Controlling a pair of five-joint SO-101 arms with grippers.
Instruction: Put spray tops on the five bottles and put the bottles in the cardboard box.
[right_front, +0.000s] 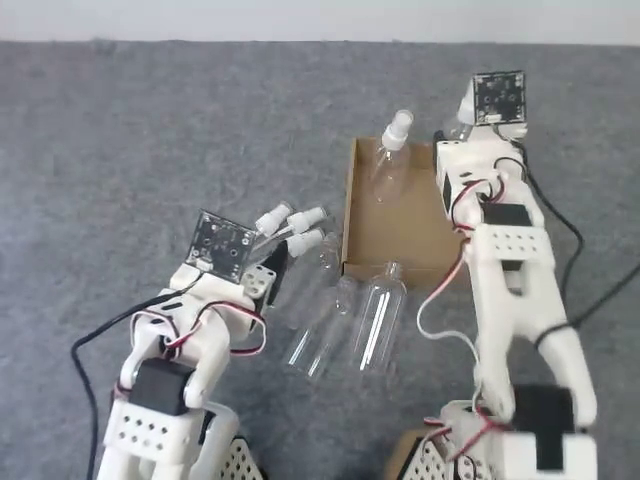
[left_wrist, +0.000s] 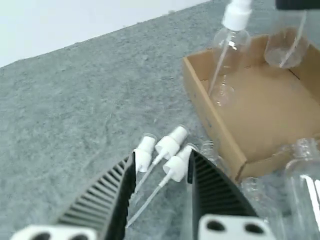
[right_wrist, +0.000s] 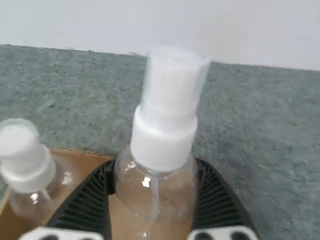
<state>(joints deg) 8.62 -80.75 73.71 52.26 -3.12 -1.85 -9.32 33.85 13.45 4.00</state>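
High view has the left gripper at three loose spray tops, its jaws apart. Left wrist view shows those jaws straddling the spray tops. In that view one top lines up with the inner edge of one jaw, another lies just beside the other jaw, and the third sits between them a little past the tips. Their thin tubes run back between the jaws. On the box side of this gripper lie three bare bottles, side by side. Their necks point toward the near wall of the box, and the nearest neck is close to the tops. On the gripper's other side and ahead of it, wide grey worktop stretches to the far edge.

The right gripper is clamped on a capped bottle, with the jaws at its shoulders and the spray head rising past the tips. It holds this bottle at the far corner of the box; whether the base touches the cardboard cannot be told. Just beside it a second capped bottle leans on the far wall, its head overhanging that rim. Bare cardboard floor shows between this bottle and the near wall.
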